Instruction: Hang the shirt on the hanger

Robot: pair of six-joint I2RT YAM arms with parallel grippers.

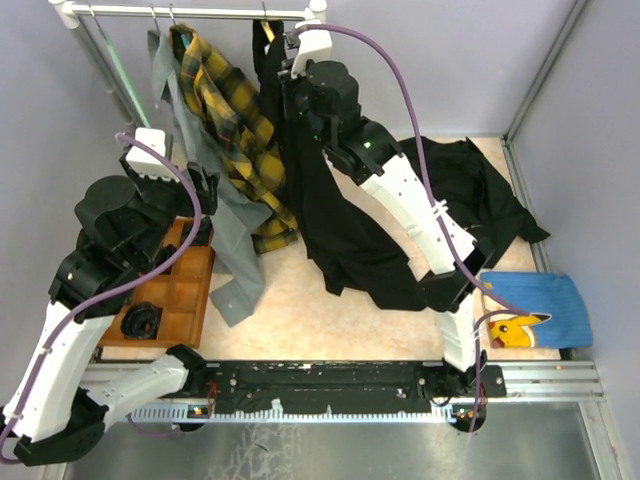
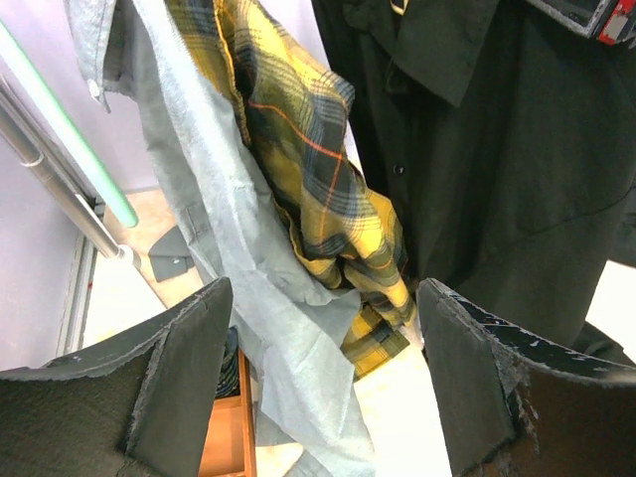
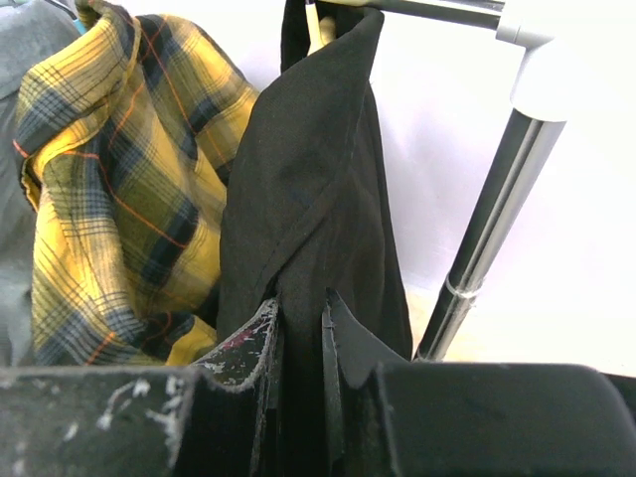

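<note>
Shirt (image 1: 330,200) hangs off the rack rail (image 1: 200,12) at its right end, long axis straight down from the rail, hem pooling on the tabletop (image 1: 290,300). Hanger (image 3: 316,20): only a yellow sliver shows under the rail at the collar, the rest is buried in fabric. Can't tell if both shoulders are seated.

Right tool (image 3: 301,318) is clenched on a fold of the shirt just below the rail, so the fabric is directly ahead of it and between its fingers.

Left tool (image 2: 323,288) is released, jaws wide, holding nothing. It sits lower down from the rail's left part, with the grey shirt (image 1: 225,240) and plaid shirt (image 1: 235,120) between it and the black one.

Right arm is clearly nearer. My read: any seating adjustment is its job.
</note>
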